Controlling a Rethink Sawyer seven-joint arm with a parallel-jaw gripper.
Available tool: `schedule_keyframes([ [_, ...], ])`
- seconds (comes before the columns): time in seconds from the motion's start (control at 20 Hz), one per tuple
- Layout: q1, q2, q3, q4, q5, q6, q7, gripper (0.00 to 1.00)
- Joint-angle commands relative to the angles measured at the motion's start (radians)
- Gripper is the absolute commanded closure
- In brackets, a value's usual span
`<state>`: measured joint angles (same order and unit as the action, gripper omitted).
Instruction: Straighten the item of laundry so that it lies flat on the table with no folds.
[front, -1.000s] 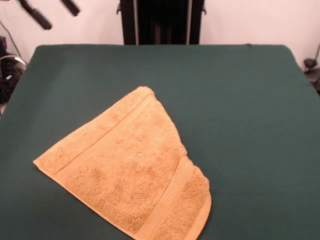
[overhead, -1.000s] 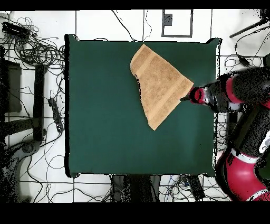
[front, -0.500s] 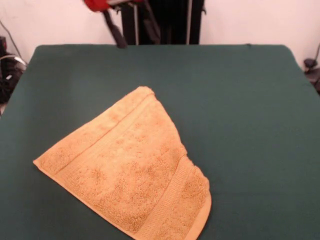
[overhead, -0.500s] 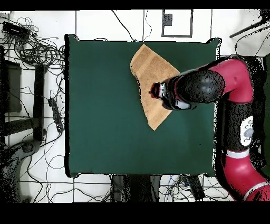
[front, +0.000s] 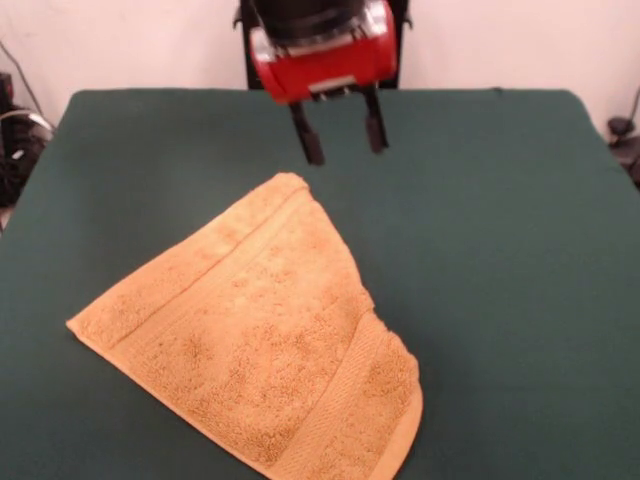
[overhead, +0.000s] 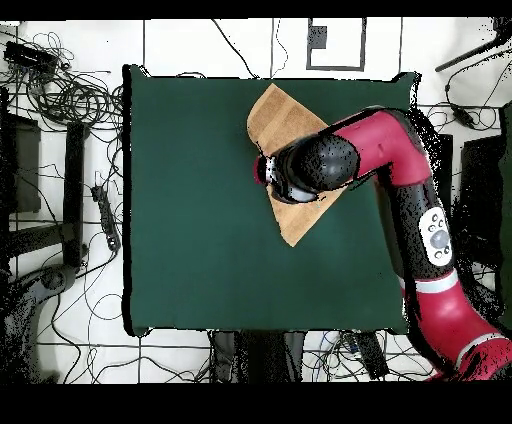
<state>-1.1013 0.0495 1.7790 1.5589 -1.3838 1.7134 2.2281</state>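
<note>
The golden-orange towel (front: 260, 330) lies on the green table (front: 500, 250), folded over into a rough triangle, with one corner pointing at the far side and a woven band along its near right edge. My gripper (front: 347, 153) hangs open and empty above the table, just beyond the towel's far corner and a little to its right. It does not touch the cloth. In the overhead view the arm's wrist (overhead: 300, 170) covers the middle of the towel (overhead: 285, 115) and hides the gripper. The table (overhead: 200, 200) shows bare green to the left.
Tangled cables (overhead: 60, 90) and a black stand (overhead: 72, 200) lie on the floor beside the table's left edge in the overhead view. The red arm (overhead: 420, 200) reaches in over the table's right edge.
The arm has swung in from the table's side over the towel. In the front view the gripper went from the upper left to the centre and came lower. The towel has not moved.
</note>
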Motion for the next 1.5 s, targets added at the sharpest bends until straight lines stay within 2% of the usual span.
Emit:
schedule_keyframes([
  [0.05, 0.120, -0.044, -0.352, -0.098, 0.001, -0.126, 0.108, 0.00],
  [0.35, 0.161, -0.069, -0.413, -0.227, 0.059, -0.183, -0.031, 0.00],
  [0.65, 0.202, -0.085, -0.458, -0.346, 0.103, -0.226, -0.105, 0.00],
  [0.85, 0.247, -0.085, -0.494, -0.469, 0.151, -0.179, -0.196, 0.00],
  [1.25, 0.294, -0.096, -0.545, -0.574, 0.286, -0.084, -0.237, 0.00],
  [1.4, 0.306, -0.073, -0.569, -0.600, 0.274, -0.171, -0.255, 0.00],
  [1.5, 0.306, -0.064, -0.593, -0.552, 0.245, -0.289, -0.167, 0.00],
])
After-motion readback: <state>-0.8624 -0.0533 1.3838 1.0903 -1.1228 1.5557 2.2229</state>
